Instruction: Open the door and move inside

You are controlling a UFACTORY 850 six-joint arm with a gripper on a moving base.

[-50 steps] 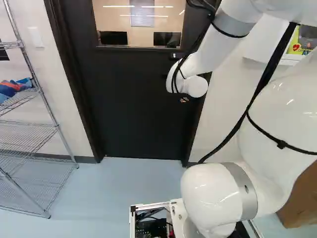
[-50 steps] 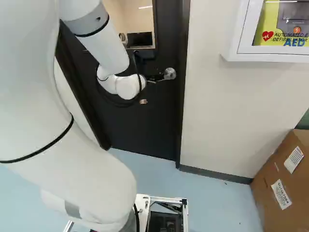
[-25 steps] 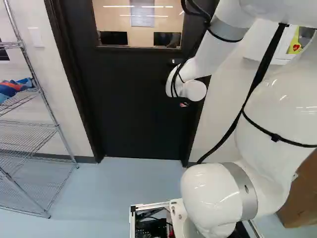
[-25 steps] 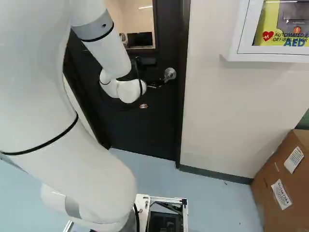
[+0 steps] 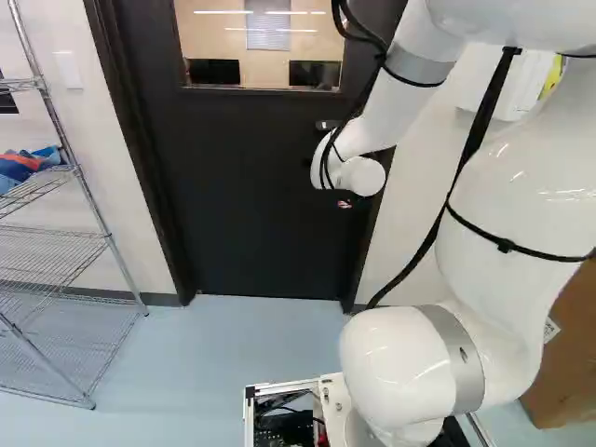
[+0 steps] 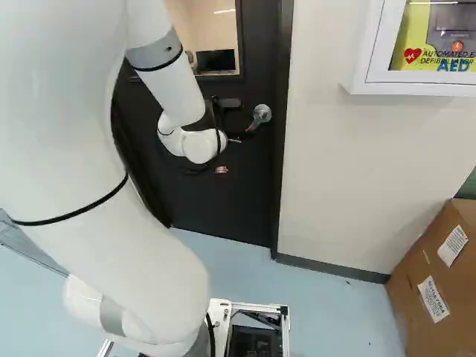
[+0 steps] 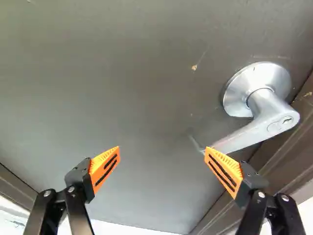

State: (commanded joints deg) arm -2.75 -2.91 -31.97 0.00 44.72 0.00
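- Press the curved silver metal lever handle (image 7: 254,133) near its free end, where the turn should need least force; it sits on the right side of the flat dark door (image 5: 261,196), which looks shut in its frame
- The tool (image 7: 162,147) stands wide with nothing between its fingers, and the orange ribbed pad (image 7: 222,169) on the handle's side is at or just beside the free end; whether they touch I cannot tell
- Swing the pad down along the lever's own arc rather than straight, so that it does not slip off the end; keep the fingertips from scraping the door
- Once the latch gives, hold the lever turned and try a gentle push away, the likelier way to open, letting the arm and base advance together
- Too much forward force before the latch frees could jam the wrist
- The dark brown door frame (image 6: 284,59) is close to the right of the handle, so allow for the elbow and the thick black cable (image 5: 481,121)
- Silver wire shelving (image 5: 108,233) stands left, a brown cardboard box (image 6: 401,312) right, under a white wall cabinet (image 6: 372,59); the base should go in straight between them
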